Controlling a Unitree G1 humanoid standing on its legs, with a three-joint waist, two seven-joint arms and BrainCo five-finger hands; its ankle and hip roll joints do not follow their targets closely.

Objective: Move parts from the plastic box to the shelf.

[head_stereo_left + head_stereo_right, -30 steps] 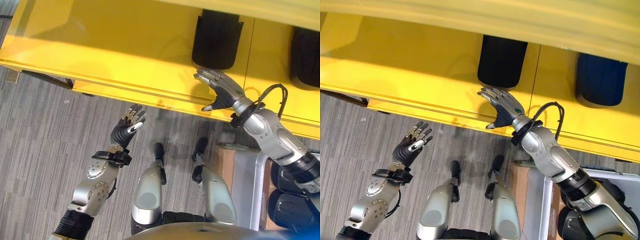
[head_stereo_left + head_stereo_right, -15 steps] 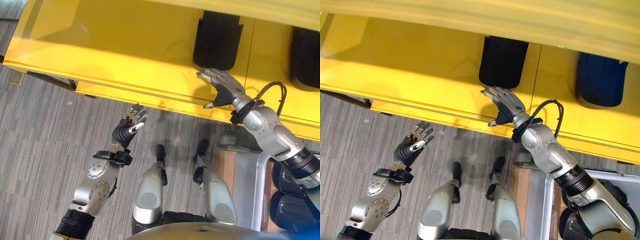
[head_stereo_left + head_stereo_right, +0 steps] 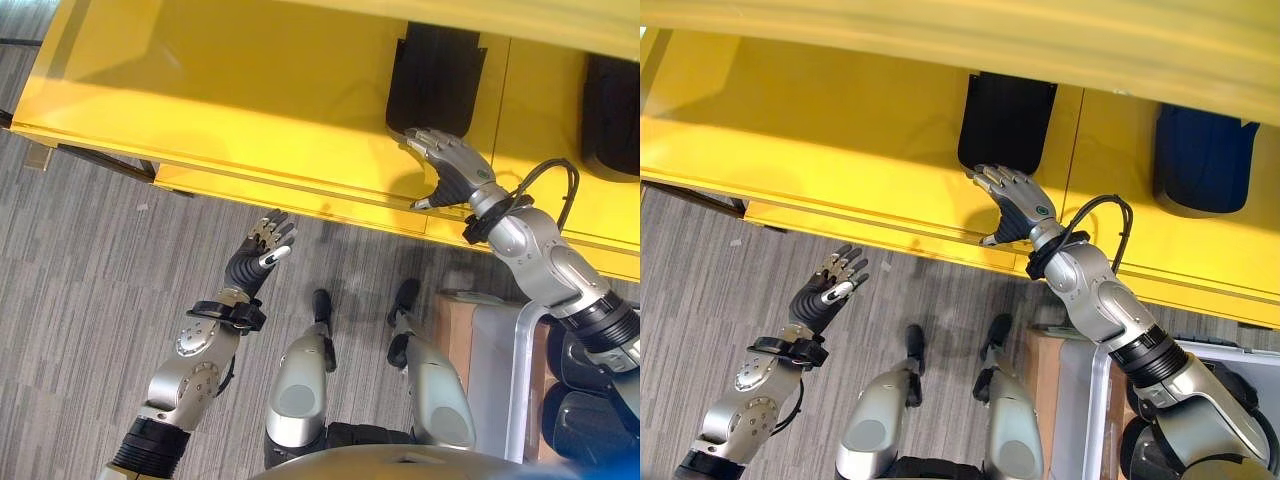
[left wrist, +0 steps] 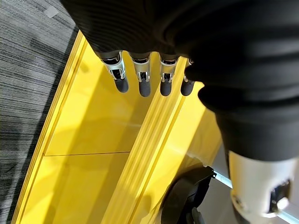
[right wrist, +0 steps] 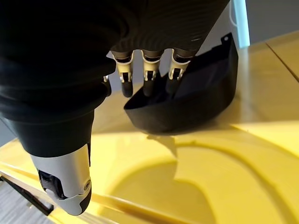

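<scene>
Two black parts (image 3: 434,78) (image 3: 612,100) already sit on the yellow shelf (image 3: 230,110), while more wait in the box (image 3: 500,370) below its front edge. The right robot hand (image 3: 450,172), fingers relaxed and empty, hovers just before the nearer part; the left robot hand (image 3: 257,258) hangs spread, just in front of the shelf.

Grey striped carpet floor (image 3: 90,270) spreads below, with a small white scrap (image 3: 142,207) lying on it and a tan cardboard box (image 3: 450,330) nearby.
</scene>
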